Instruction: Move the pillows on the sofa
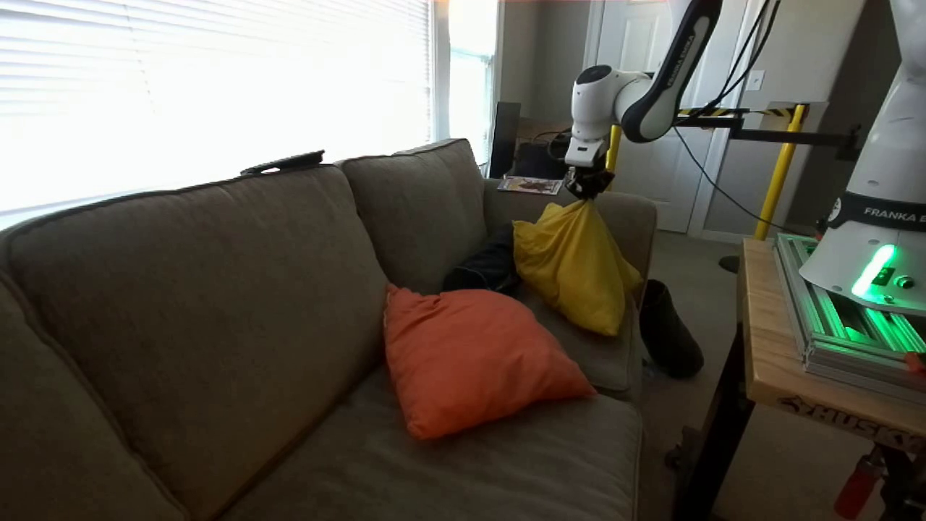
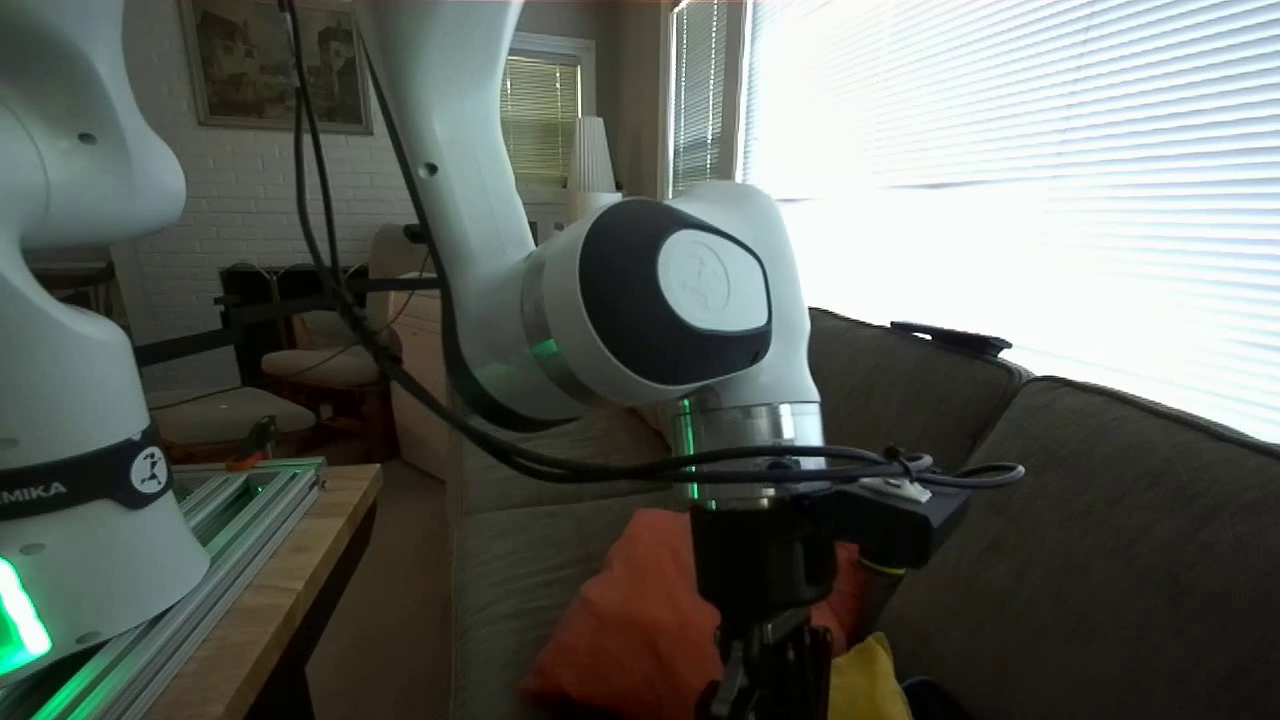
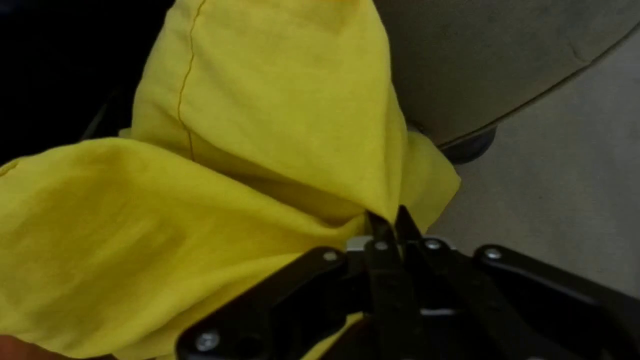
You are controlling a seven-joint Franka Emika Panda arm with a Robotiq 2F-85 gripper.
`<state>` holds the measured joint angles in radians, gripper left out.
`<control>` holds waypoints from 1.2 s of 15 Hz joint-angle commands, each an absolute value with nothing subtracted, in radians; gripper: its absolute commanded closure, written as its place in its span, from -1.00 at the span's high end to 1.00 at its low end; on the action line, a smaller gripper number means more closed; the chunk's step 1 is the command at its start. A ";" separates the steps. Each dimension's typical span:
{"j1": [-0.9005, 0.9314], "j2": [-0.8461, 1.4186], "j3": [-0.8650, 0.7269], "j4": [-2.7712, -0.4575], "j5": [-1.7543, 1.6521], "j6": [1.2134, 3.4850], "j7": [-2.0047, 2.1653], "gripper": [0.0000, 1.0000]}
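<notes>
My gripper (image 1: 589, 189) is shut on a gathered top part of the yellow pillow (image 1: 571, 264). The pillow hangs from it above the far seat end of the grey-brown sofa (image 1: 210, 304). I cannot tell whether its lower corners touch the seat. In the wrist view the fingertips (image 3: 392, 220) pinch a fold of the yellow pillow (image 3: 285, 100). The orange pillow (image 1: 477, 362) lies tilted on the seat against the back cushion, nearer the middle. In an exterior view the arm partly hides the orange pillow (image 2: 630, 620), and only a corner of the yellow pillow (image 2: 868, 685) shows.
Dark cloth (image 1: 488, 264) lies on the seat behind the yellow pillow. A black object (image 1: 286, 163) rests on the backrest top. A magazine (image 1: 530, 185) lies by the far armrest. A wooden table (image 1: 767, 318) bears the robot base. A dark boot-like item (image 1: 669, 333) is on the floor.
</notes>
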<state>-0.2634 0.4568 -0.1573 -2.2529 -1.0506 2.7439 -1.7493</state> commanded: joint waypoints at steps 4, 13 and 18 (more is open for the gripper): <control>-0.203 0.439 -0.164 -2.249 -1.062 2.643 -1.529 -0.97; -0.189 0.454 -0.173 -2.240 -1.219 2.627 -1.406 -0.97; -0.196 0.486 -0.165 -2.213 -1.220 2.604 -1.359 -0.97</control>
